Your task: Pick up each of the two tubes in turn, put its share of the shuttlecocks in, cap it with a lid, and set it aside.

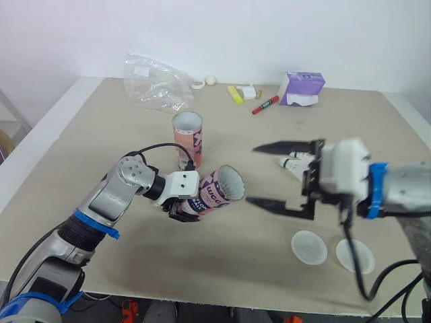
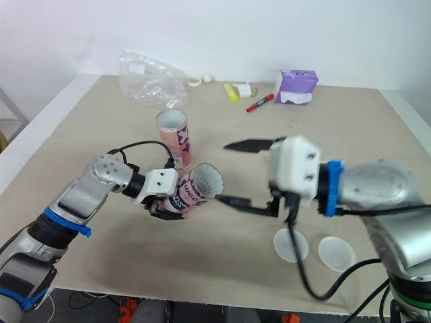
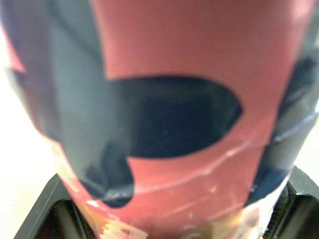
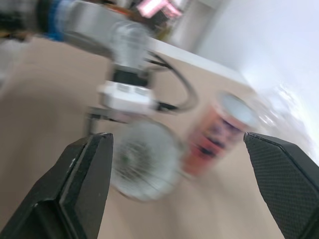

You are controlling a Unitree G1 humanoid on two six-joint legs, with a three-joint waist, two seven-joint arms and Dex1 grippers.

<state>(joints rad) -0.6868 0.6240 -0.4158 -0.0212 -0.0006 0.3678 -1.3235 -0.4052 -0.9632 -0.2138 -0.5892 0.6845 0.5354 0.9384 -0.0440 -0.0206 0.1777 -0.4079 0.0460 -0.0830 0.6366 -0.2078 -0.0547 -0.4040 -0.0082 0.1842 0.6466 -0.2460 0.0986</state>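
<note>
Starting at left, the left hand (image 1: 182,205) clamps the base of a pink-and-navy cardboard tube (image 1: 219,190), likely light and crushable, tilted above the table (image 1: 101,134) toward the spread, empty right hand (image 1: 253,175). White feathered shuttlecocks (image 1: 296,161) lying behind look fragile; pinch the corks.

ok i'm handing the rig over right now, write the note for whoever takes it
The left gripper has its jaws shut on the tilted tube, whose open mouth faces the right gripper.
That one hovers before the mouth, jaws wide open and empty.
The second tube stands upright and uncapped on the table behind. The shuttlecocks lie beyond the right gripper, and the lids lie flat near the front edge.
Done: first tube picked up. I cannot tell whether anything is inside it.
Left: fill it, cap it, set it aside, then do the second tube.
</note>
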